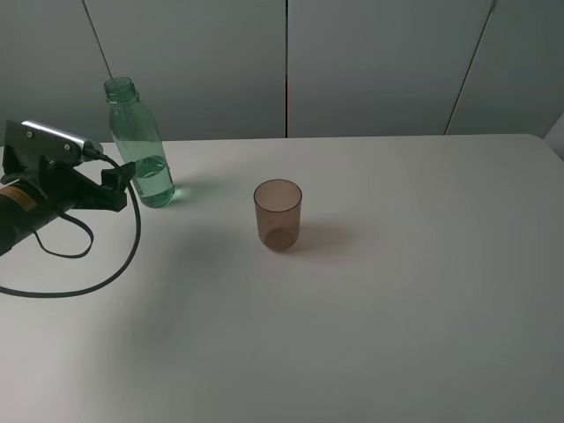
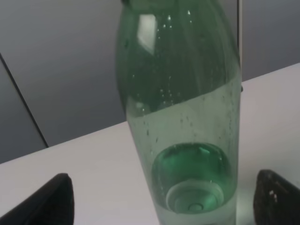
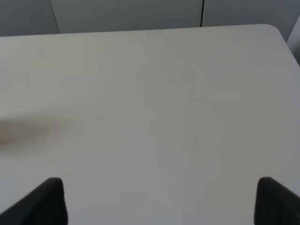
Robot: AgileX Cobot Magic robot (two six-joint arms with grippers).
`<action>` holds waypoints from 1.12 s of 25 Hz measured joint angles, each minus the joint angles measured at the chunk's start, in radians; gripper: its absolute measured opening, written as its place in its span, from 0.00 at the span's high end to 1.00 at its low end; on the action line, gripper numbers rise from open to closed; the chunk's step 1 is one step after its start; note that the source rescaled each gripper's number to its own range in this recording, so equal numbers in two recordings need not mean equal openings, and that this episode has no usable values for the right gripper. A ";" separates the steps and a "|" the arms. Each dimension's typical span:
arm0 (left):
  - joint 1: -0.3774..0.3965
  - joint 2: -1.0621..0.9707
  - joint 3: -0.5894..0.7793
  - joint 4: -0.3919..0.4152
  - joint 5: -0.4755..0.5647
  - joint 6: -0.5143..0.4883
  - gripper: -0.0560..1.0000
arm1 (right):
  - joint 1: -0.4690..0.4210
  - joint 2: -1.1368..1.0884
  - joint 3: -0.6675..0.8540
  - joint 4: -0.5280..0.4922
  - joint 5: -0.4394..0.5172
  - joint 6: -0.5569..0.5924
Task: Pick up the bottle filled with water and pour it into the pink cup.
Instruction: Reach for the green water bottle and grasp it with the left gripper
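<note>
A tall green bottle (image 1: 138, 145) stands upright and uncapped on a white table (image 1: 397, 291), water filling roughly its lower third. It is at 10 o'clock from the pink cup (image 1: 278, 214), well apart; the cup's base shows through its wall. The left gripper (image 1: 123, 185), spread wide, sits just beside the bottle at its 9 o'clock. The right gripper (image 3: 161, 201) is also spread, above bare tabletop.

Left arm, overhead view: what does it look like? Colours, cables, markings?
The left arm is black, with a silver-grey block on top and an orange-yellow label on its side. A thin black cable loops from it over the table. The left gripper has black fingers.
</note>
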 joint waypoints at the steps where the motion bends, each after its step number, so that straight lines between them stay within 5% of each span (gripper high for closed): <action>1: 0.000 0.000 -0.007 0.000 0.000 0.002 0.04 | 0.000 0.000 0.000 0.000 0.000 0.000; 28: -0.021 0.117 -0.114 0.019 -0.002 -0.018 0.04 | 0.000 0.000 0.000 0.000 0.000 0.000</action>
